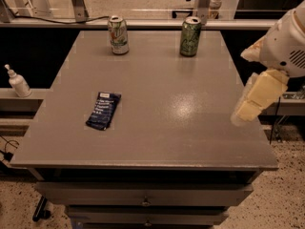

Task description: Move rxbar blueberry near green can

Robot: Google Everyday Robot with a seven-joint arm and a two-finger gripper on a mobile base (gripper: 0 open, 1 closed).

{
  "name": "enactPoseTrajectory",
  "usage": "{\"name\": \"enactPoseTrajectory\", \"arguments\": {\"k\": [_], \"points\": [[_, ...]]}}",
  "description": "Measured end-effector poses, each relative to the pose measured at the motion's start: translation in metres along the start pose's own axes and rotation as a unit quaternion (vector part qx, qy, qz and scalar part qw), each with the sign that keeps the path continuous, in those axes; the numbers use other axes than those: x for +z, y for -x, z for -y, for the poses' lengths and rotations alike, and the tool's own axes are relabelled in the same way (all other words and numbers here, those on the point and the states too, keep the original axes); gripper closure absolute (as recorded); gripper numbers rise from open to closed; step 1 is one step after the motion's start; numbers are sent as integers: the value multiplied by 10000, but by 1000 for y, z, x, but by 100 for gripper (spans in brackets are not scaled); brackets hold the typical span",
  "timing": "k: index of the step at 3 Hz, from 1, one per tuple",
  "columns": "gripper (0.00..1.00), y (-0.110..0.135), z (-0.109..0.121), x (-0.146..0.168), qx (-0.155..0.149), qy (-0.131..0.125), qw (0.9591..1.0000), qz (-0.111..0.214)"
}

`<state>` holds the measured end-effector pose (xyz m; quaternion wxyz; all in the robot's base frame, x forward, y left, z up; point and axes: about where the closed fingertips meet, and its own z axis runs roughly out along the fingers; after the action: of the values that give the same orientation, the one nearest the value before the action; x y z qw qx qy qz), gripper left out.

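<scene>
The rxbar blueberry [103, 110] is a flat dark navy wrapper with white text. It lies on the left part of the grey table [157, 142]. The green can [190, 36] is dark green with pale script and a silver top, and it stands upright at the table's far right. My gripper [251, 101] is pale yellow and hangs from the white arm [286, 42] over the table's right edge. It is far to the right of the bar, nearer me than the green can, and holds nothing that I can see.
A mostly white can [118, 35] with green and red marks stands upright at the far left of the table. A small white pump bottle [18, 81] stands on a ledge left of the table. Drawers [143, 199] sit below the table's front edge.
</scene>
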<state>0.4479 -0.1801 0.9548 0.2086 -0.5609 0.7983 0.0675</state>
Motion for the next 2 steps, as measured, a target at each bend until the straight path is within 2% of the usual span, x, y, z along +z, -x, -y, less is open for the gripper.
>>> {"name": "enactPoseTrajectory", "arguments": {"k": [1,2], "points": [[0,31,-2,20,180,179,9979,603],[0,61,-11,38,196,276,9931,1125]]}}
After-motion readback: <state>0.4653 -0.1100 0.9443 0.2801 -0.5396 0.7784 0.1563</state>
